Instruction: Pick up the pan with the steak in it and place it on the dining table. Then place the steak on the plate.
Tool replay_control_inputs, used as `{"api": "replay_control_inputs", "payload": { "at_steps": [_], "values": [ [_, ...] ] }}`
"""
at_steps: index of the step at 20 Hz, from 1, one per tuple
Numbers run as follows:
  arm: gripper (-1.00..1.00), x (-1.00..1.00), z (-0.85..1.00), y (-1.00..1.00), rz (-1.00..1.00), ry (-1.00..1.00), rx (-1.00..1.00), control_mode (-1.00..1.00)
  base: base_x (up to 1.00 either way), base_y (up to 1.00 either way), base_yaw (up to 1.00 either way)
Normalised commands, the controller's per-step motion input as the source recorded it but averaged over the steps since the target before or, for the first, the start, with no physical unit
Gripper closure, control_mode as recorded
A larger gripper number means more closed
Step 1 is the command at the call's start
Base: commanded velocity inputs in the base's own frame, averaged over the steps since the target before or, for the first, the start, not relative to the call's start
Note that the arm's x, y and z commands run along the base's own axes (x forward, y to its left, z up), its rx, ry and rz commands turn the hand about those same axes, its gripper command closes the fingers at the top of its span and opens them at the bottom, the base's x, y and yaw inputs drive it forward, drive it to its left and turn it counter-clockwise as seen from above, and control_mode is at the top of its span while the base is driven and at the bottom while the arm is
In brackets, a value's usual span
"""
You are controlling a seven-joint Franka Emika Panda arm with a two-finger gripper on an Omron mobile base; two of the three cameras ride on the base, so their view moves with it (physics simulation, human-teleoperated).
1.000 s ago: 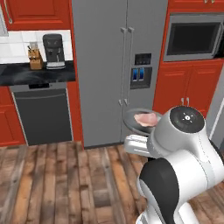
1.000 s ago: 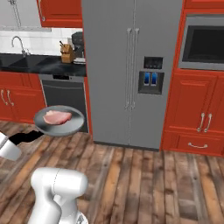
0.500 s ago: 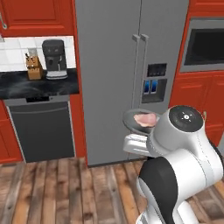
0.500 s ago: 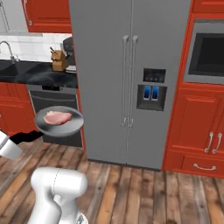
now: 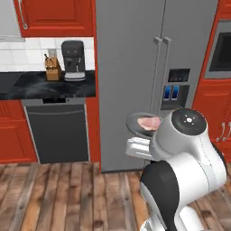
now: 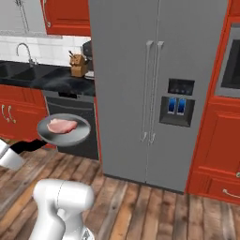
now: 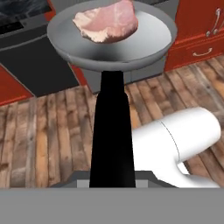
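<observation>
Pan (image 6: 63,130) is held up in the air in front of the fridge (image 6: 154,89), jaws clamped on its black handle (image 7: 111,131). Steak (image 7: 106,21) sits loose on the pan's far side; prob slippery, so keep pan level. Rigid metal, long lever: hold handle firmly.

So the pan (image 6: 63,130) is up in the air at the left, level, steak (image 6: 62,125) lying flat inside, black handle pointing left. Behind it: a dark dishwasher (image 6: 79,123), a big grey fridge (image 6: 150,89), and a knife block (image 6: 78,68) on the black tabletop (image 6: 47,79).
</observation>
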Motion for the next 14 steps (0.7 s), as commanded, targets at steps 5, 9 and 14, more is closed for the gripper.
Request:
{"api": "replay_control_inputs", "payload": {
  "at_steps": [5, 9, 14],
  "values": [
    [1.00, 0.00, 0.00, 0.00, 0.00, 0.00, 0.00, 1.00, -0.01, 0.00, 0.50],
    [1.00, 0.00, 0.00, 0.00, 0.00, 0.00, 0.00, 1.00, -0.03, 0.00, 0.50],
    [1.00, 0.00, 0.00, 0.00, 0.00, 0.00, 0.00, 1.00, -0.03, 0.00, 0.50]
  ]
}}
